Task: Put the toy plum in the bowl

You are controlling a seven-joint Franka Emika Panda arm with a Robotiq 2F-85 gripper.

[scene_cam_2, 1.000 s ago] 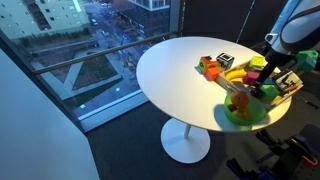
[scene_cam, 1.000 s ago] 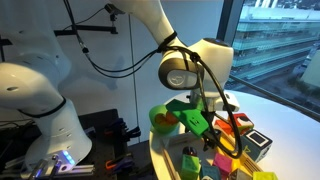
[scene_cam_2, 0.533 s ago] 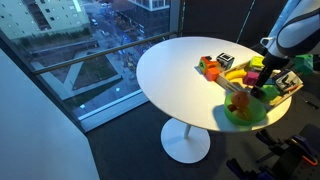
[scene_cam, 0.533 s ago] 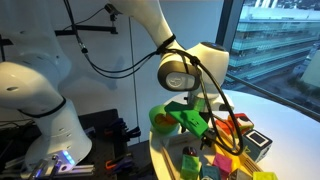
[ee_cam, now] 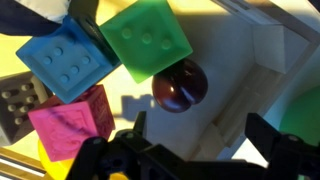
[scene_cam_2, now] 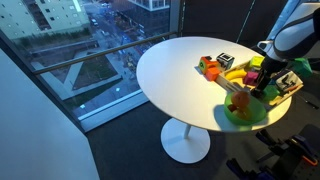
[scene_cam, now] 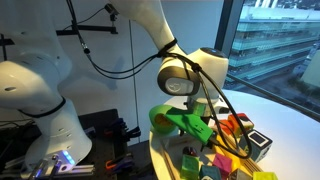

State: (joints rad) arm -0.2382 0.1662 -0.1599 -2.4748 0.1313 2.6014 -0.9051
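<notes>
In the wrist view the toy plum (ee_cam: 180, 85), round and dark purple-brown, lies on the floor of the light wooden tray (ee_cam: 235, 50), right beside a green block (ee_cam: 145, 38). My gripper (ee_cam: 200, 135) is open and empty, with its two fingers a little short of the plum and the plum roughly centred between them. In both exterior views the gripper (scene_cam: 215, 128) (scene_cam_2: 262, 86) hangs low over the tray, and the first shows the plum. The green bowl (scene_cam: 160, 118) (scene_cam_2: 245, 113) stands next to the tray, near the table edge.
Blue (ee_cam: 68, 60), pink (ee_cam: 70, 122) and grey (ee_cam: 15, 105) blocks crowd the tray on one side of the plum. An orange toy fruit (scene_cam_2: 238, 99) sits in the bowl. The round white table (scene_cam_2: 170, 70) stands by a large window.
The gripper has dropped slightly lower over the tray. Its fingers stay open. Nothing else has moved.
</notes>
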